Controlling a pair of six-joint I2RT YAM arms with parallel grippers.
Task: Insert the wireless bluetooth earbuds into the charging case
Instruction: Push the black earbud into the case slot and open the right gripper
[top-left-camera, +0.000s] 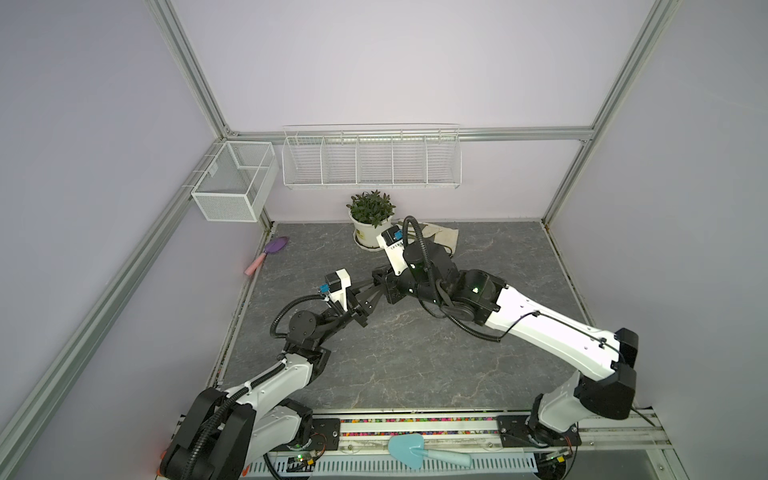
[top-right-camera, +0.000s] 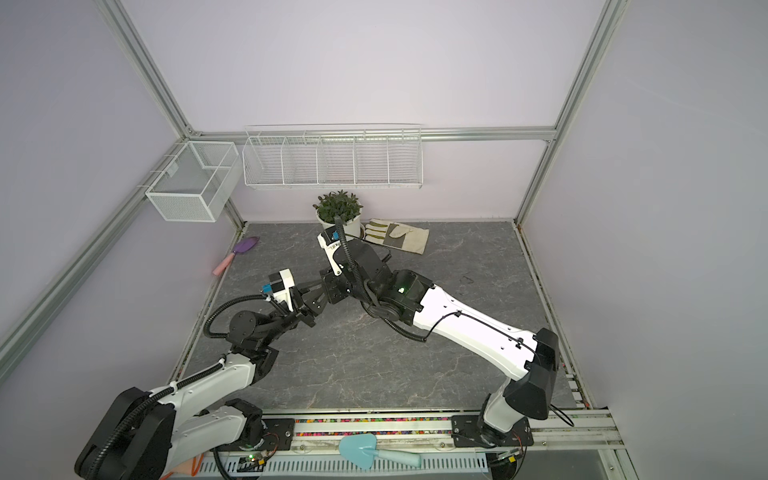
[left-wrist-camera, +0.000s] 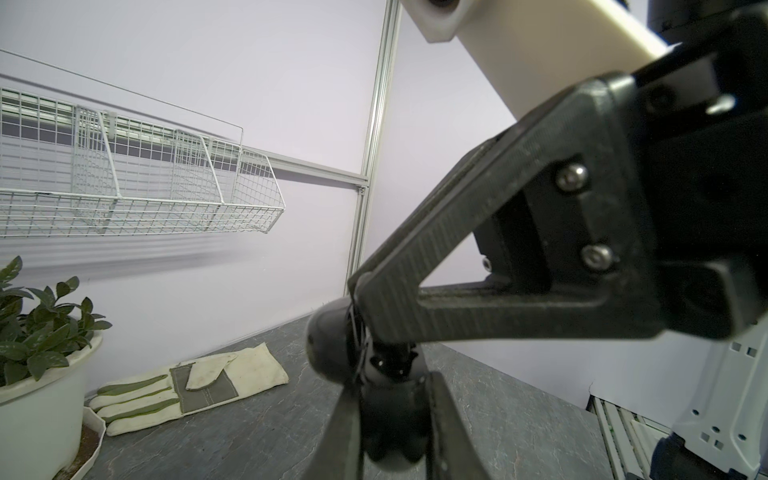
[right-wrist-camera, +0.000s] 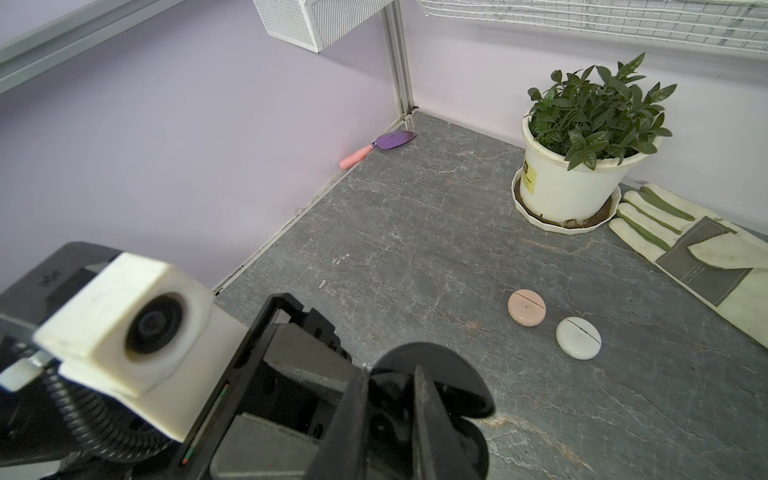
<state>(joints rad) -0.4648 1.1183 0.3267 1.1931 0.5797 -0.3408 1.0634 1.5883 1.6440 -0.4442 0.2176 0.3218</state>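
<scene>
- Both arms meet over the middle of the bench (top-left-camera: 415, 357), tip to tip.
- The left tool (left-wrist-camera: 390, 399) is clamped on the black case (left-wrist-camera: 386, 436), a finger on each side, and holds it over the bench.
- The case's round lid (right-wrist-camera: 453, 370) stands swung open.
- The right tool (right-wrist-camera: 390, 374) is clenched, with its tips right against the open case. I can't tell whether it pinches anything there.
- As for the earbuds, something dark and glossy sits in the open case, too blurred to call.
- Down on the bench, a pink case (right-wrist-camera: 526, 307) and a white case (right-wrist-camera: 578, 337) lie shut, just beside each other.
- Both are near the potted plant (right-wrist-camera: 582, 174) and the glove (right-wrist-camera: 698, 257).
- A purple trowel (right-wrist-camera: 392, 140) lies in the back corner by the wall, well apart from it all.
</scene>
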